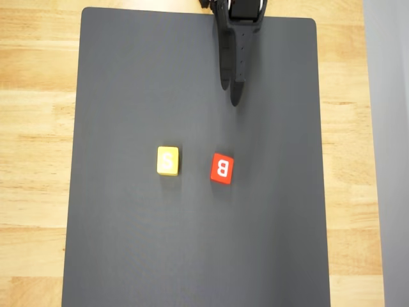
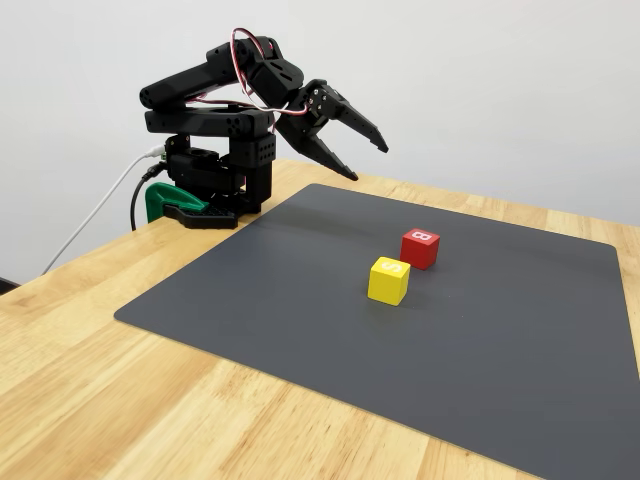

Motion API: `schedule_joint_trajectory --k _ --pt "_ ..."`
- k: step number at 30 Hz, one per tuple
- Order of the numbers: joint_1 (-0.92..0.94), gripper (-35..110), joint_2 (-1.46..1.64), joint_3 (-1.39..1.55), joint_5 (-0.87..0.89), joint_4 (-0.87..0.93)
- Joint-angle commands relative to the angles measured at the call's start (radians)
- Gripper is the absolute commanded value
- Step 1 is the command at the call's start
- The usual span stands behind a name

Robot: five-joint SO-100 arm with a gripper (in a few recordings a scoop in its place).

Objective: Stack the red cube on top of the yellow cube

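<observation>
One red cube (image 1: 222, 168), one yellow cube (image 1: 168, 160)

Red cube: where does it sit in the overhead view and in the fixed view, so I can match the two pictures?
Overhead view: the red cube lies right of centre on the dark mat, to the right of the yellow cube, apart from it.
Fixed view: the red cube sits near the middle, just behind and right of the yellow cube.
Shared landmark: the yellow cube, its nearest neighbour in both.

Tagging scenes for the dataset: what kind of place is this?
Likely a lab tabletop test bench: wooden table, dark mat, small black arm clamped at its edge, two lettered cubes, plain white wall.
</observation>
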Motion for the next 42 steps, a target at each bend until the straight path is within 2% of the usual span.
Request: schedule_joint_trajectory --k 1,11,26,42 --pt "0.025 25 -0.002 0.0 -0.018 -0.005" --pt "0.107 25 -0.002 -0.002 -0.032 -0.035" --pt "0.14 27 -0.012 -0.089 -0.014 0.029" --pt "0.209 29 -0.583 -0.213 0.023 -0.314"
